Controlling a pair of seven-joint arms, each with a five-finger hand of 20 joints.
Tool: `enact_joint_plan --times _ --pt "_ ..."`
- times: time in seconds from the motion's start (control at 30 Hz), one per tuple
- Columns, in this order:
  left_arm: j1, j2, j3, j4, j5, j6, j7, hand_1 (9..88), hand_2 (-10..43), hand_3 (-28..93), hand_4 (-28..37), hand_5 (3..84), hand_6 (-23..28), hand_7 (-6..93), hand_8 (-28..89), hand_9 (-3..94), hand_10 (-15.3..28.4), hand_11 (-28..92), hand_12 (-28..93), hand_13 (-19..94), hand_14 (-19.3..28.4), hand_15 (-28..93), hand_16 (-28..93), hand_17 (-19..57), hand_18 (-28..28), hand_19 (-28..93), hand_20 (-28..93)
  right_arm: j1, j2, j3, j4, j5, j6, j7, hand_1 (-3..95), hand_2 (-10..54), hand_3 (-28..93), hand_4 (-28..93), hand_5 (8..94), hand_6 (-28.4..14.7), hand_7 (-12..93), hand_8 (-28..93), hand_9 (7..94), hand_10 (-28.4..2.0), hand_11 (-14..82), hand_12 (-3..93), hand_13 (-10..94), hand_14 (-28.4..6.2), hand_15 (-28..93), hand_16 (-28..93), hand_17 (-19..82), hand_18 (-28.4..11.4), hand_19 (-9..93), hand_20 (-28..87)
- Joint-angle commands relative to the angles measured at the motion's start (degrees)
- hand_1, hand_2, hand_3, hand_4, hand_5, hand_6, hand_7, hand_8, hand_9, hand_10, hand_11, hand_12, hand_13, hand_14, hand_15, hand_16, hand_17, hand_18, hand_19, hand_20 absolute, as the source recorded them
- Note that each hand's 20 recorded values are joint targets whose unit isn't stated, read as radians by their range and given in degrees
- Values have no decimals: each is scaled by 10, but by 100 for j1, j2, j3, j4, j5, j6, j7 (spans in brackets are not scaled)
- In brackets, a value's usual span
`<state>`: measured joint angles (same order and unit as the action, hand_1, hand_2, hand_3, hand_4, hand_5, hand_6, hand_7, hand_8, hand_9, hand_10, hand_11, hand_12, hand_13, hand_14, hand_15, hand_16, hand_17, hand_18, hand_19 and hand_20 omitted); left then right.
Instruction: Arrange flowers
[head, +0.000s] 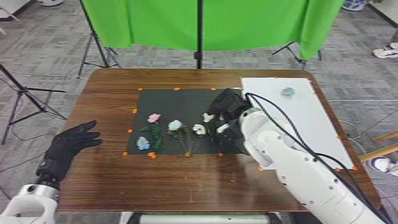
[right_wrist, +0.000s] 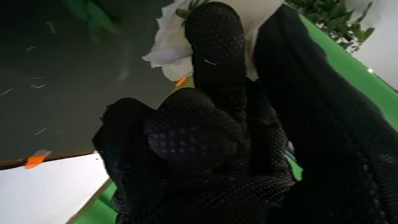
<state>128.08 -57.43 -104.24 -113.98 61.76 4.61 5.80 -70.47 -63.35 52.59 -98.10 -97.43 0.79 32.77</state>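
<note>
In the head view my right hand (head: 228, 104) is over the right part of the dark mat (head: 182, 102), with white blooms (head: 209, 117) beside it. My right hand (right_wrist: 218, 50) in the right wrist view has its fingers and thumb curled round a white flower (right_wrist: 169, 50), whose petals are partly hidden behind them. Lying on the mat are a pink flower (head: 154, 118), a blue flower (head: 143, 143) and two pale ones, at the middle (head: 175, 125) and farther right (head: 199, 130). My left hand (head: 71, 142) stays left of the mat, its fingers relaxed.
A white board (head: 306, 112) lies on the right of the brown table (head: 178, 185), with a small pale bluish object (head: 288, 92) near its far end. Orange tape marks edge the mat. Green cloth (head: 213, 25) hangs beyond the table.
</note>
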Motion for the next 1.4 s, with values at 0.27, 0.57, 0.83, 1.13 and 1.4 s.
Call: enact_joint_plan --times 0.27,0.57,0.83,1.13,1.4 --pt "37 -26 0 26 18 -46 -43 268 91 621 -283 419 52 119 -64 460 144 216 120 421 198 257 -19 91 148 198 214 7 170 108 30 -158 -409 -50 493 -95 580 -138 720 11 172 48 835 -125 344 298 877 -41 643 363 616 -164 932 574" --pt "58 -59 -9 13 28 -26 -31 269 92 620 -283 419 49 119 -66 457 143 216 120 420 197 255 -19 91 147 196 213 91 335 453 -221 -242 -422 -224 440 -95 638 -157 698 11 162 -2 827 -133 396 294 875 -43 645 363 615 -167 932 580" --pt "97 -63 -32 -27 32 8 -34 269 94 618 -283 415 49 117 -65 456 143 217 119 419 196 254 -18 91 147 195 213 859 818 426 300 -2599 605 -221 365 -95 660 -138 651 -9 173 -84 688 -164 315 302 803 -69 660 374 551 -176 932 560" --pt "157 -106 -64 -58 33 62 3 268 95 618 -283 415 49 116 -66 456 143 218 119 420 195 253 -18 91 147 195 215 970 717 781 1512 -3701 -562 365 283 -95 653 -118 476 -60 112 -50 457 -216 153 270 681 -135 721 349 470 -214 930 515" --pt "109 -94 -31 -30 30 39 -10 267 95 620 -283 415 50 117 -66 455 142 218 119 419 195 253 -18 91 147 195 215 803 587 768 2012 -3634 -785 335 293 -95 641 -119 469 -37 107 -53 499 -211 159 267 685 -139 724 334 471 -219 931 502"
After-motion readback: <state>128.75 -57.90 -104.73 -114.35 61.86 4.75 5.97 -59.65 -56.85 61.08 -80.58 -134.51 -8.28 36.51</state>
